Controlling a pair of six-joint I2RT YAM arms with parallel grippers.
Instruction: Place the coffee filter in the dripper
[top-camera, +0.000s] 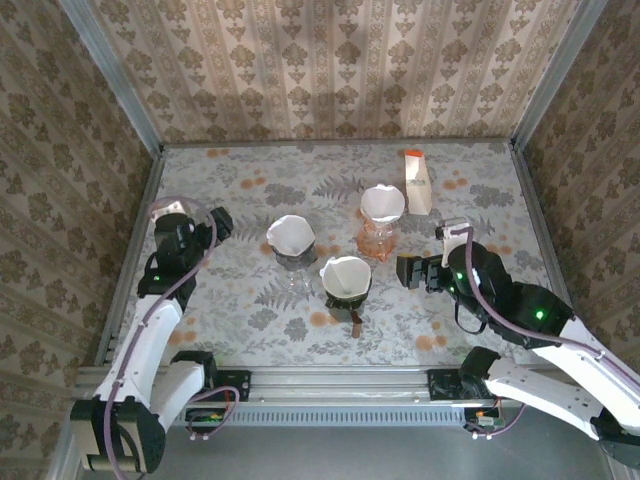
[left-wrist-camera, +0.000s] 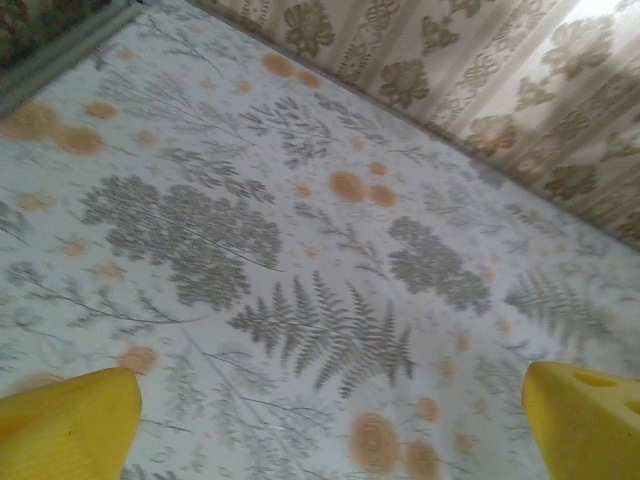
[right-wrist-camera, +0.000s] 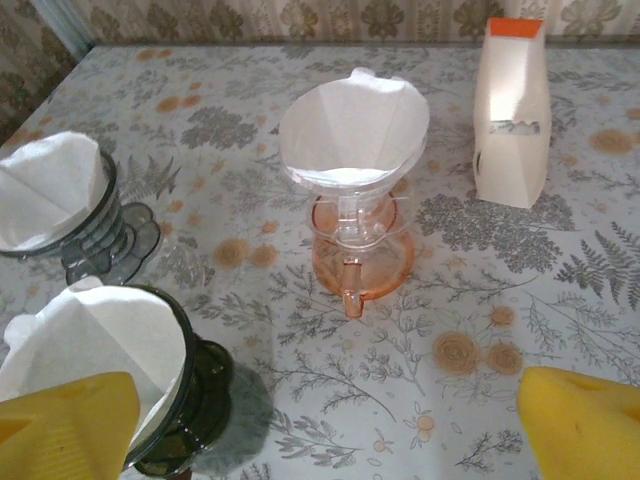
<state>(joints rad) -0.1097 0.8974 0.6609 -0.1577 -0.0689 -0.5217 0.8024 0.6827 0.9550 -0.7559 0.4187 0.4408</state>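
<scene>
Checking both hands first. The left gripper (left-wrist-camera: 325, 430) is released: its yellow fingers (left-wrist-camera: 70, 425) stand wide apart over bare table (left-wrist-camera: 300, 200) with nothing between them. It sits on the left side, well apart from the drippers. The right gripper (right-wrist-camera: 330, 425) is likewise spread and empty. It sits on the right, facing left toward the drippers.

Filter location: a white filter (right-wrist-camera: 352, 130) is seated in the orange dripper (right-wrist-camera: 358, 255), the farthest of the three. The filter box (right-wrist-camera: 512, 115) stands upright just to its right. A second filter (right-wrist-camera: 85, 335) is in the dark dripper (right-wrist-camera: 190, 400), the nearest one. A third filter (right-wrist-camera: 45, 190) is in the grey dripper (right-wrist-camera: 115, 235), to the left. I judge the placement done, or very nearly.

Risks from here:
- The right gripper is well above the table, clear of the dark dripper. Any low leftward sweep on retreat could clip the rim, tip the dripper or crumple the paper. I'd back away to the right and up.
- The second filter rides with one edge proud of the rim. The paper is light, so a brush or a draught from the arm could lift it out.
- The orange dripper looks top-heavy on its narrow stem, so a nudge could topple it into the box.
</scene>
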